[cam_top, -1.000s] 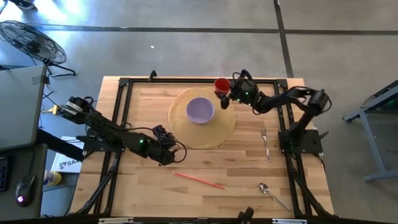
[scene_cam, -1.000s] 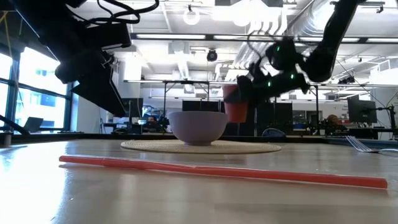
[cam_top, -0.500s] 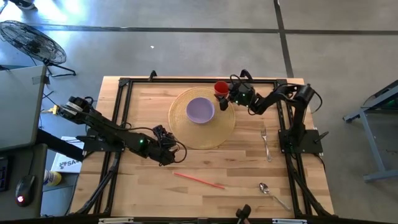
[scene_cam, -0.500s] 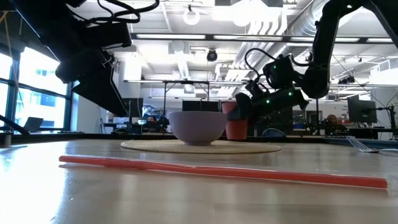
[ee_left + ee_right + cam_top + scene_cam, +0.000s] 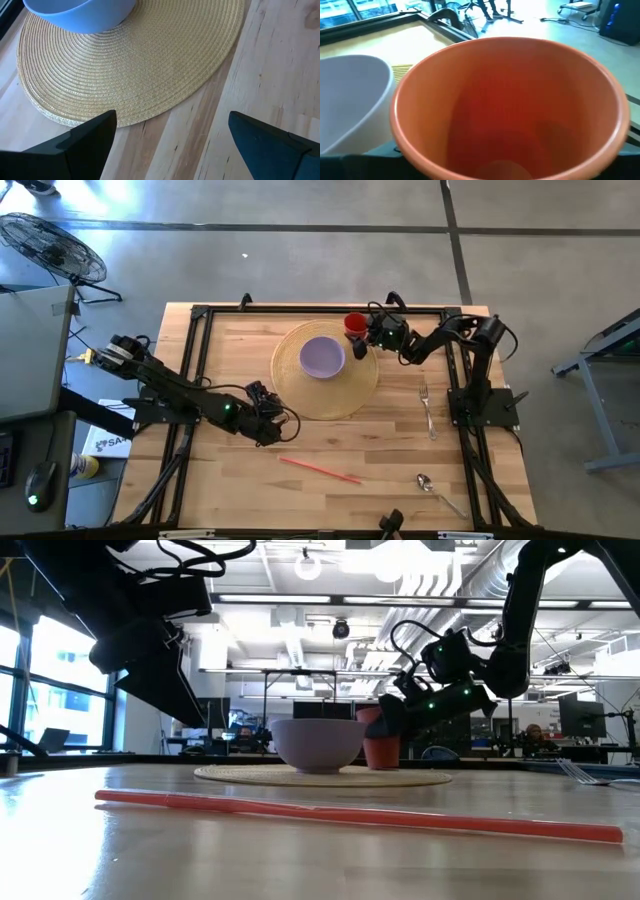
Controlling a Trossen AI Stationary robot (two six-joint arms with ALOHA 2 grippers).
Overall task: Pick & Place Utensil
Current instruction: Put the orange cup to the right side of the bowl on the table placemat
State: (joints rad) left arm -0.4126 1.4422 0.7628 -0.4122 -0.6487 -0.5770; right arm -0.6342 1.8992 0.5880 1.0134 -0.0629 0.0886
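While the right end effector (image 5: pixel 362 333) sits low at the far edge of the round woven mat (image 5: pixel 325 395), it is pinching a red cup (image 5: pixel 354 322) by its sides. From table height the cup (image 5: pixel 380 736) stands upright with its base down on the mat (image 5: pixel 322 776), just beside the pale purple bowl (image 5: pixel 318 743). Over on the right wrist camera, the cup's open mouth (image 5: pixel 510 105) fills nearly everything, and the bowl's rim (image 5: pixel 350 100) curves right next to it, close but I can't tell whether they touch.

Now the left end effector (image 5: pixel 268 425) hangs near the mat's near-left edge, above bare wood. Its wrist camera shows the 2 dark fingers (image 5: pixel 75 142) spread wide with nothing between them, looking down on the mat (image 5: pixel 150 80) and the bowl (image 5: pixel 80 12) beyond.

As for the utensils, they all lie on the table (image 5: pixel 230 480). A fork (image 5: pixel 427 405) rests on the right side, well apart from the mat. A spoon (image 5: pixel 435 489) lies near the front right corner. A thin red straw (image 5: pixel 320 470) stretches across the front of the table, between the 2 arms; at table level the straw (image 5: pixel 350 812) runs almost the full width, nearest the camera.
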